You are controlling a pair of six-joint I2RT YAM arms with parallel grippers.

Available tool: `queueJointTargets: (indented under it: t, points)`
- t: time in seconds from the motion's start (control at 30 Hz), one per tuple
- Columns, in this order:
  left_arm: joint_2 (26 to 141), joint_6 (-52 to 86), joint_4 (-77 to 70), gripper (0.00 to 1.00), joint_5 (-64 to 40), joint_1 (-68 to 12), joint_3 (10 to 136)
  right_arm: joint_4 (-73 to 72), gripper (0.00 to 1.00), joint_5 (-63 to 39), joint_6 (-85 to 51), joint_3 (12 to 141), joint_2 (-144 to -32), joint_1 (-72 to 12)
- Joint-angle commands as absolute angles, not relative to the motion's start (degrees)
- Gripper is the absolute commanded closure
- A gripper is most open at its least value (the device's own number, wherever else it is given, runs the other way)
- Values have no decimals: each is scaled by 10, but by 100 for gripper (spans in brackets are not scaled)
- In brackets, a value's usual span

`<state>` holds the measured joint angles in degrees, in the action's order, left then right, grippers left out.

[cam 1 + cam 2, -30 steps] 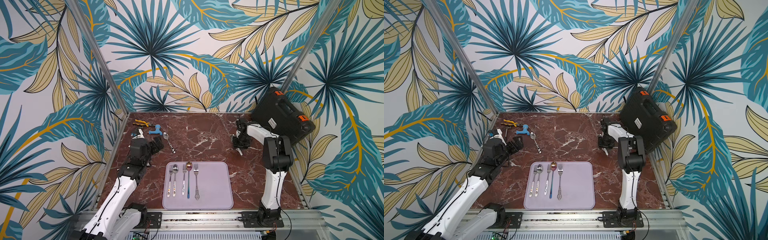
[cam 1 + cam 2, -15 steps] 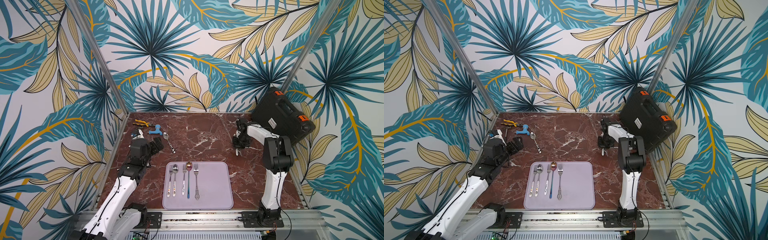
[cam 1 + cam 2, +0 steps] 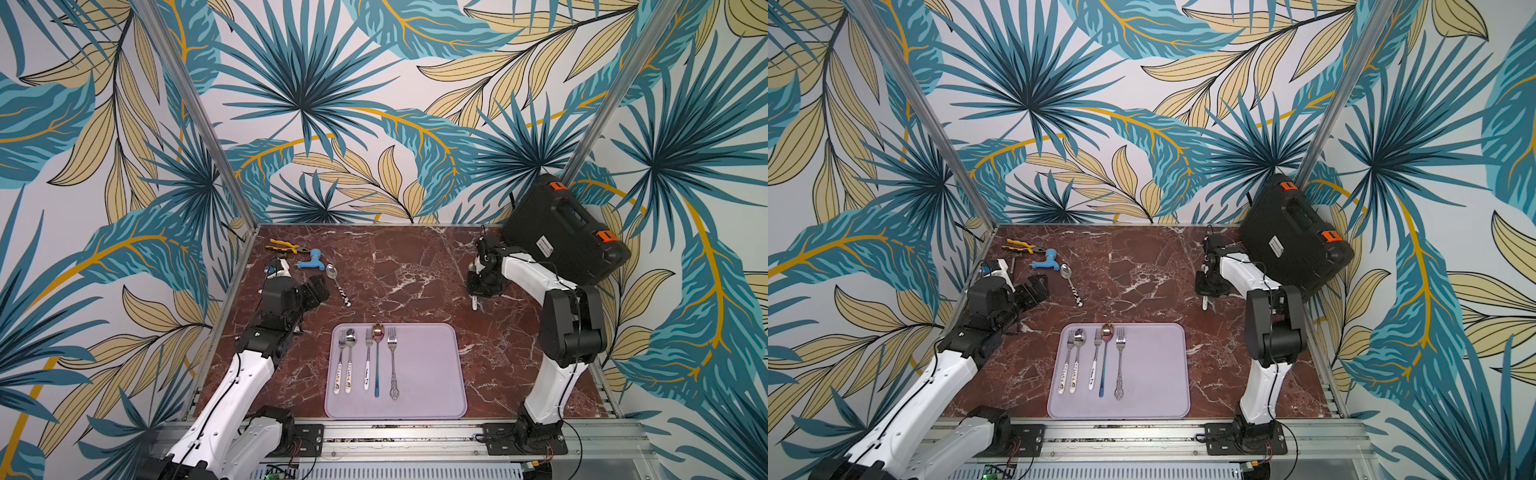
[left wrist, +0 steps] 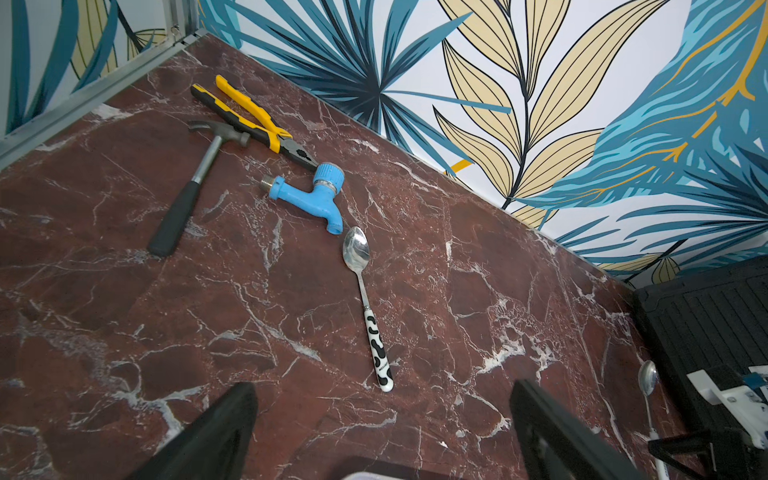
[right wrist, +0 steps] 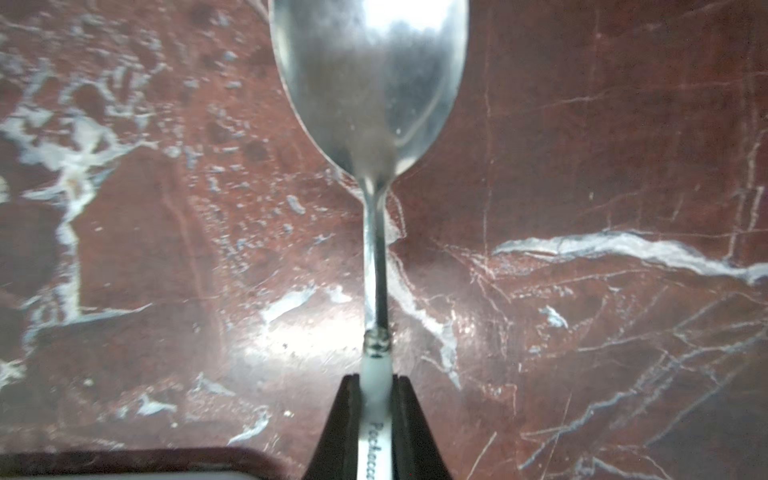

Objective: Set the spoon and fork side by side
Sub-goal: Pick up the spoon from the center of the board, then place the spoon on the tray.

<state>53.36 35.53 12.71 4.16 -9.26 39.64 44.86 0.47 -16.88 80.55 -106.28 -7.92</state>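
Clamping the white handle of a spoon point(image 5: 370, 83), the right end effector point(image 5: 376, 386) sits near the black case point(image 3: 557, 232) (bowl projecting beyond the fingertips point(image 5: 347, 415)); the left end effector point(image 4: 384, 386) gapes wide, a spotted spoon point(image 4: 365, 291) lying on the surface point(image 4: 457, 291) just ahead.

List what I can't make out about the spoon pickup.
- Bowl tip of the spoon: right wrist view, cut off by frame edge.
- Handle lettering: blurred, running off the frame between the fingers of the right gripper.
- Top views: gripper hides all but the handle end.
- Lifted or not: cannot tell.
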Motion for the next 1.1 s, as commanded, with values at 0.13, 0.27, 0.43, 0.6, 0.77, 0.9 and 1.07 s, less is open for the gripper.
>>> queueJointTargets:
  t: [0.13, 0.27, 0.43, 0.6, 0.77, 0.9, 1.07]
  points:
    - [545, 358, 124, 0, 17, -88, 403, 455, 100, 23, -221, 748, -983, -152]
    - [558, 355, 121, 0, 1, -88, 401, 465, 100, 39, -258, 716, -939, -208]
    - [576, 355, 107, 0, -19, -88, 394, 461, 100, 42, -326, 674, -893, -279]
    - [596, 353, 98, 0, -37, -88, 392, 446, 100, 51, -393, 632, -866, -351]
    - [612, 355, 84, 0, -48, -88, 385, 423, 100, 61, -458, 602, -872, -424]
    - [620, 355, 79, 0, -54, -88, 382, 395, 100, 61, -497, 586, -892, -478]
    - [620, 356, 77, 0, -53, -88, 379, 364, 100, 56, -528, 584, -931, -520]
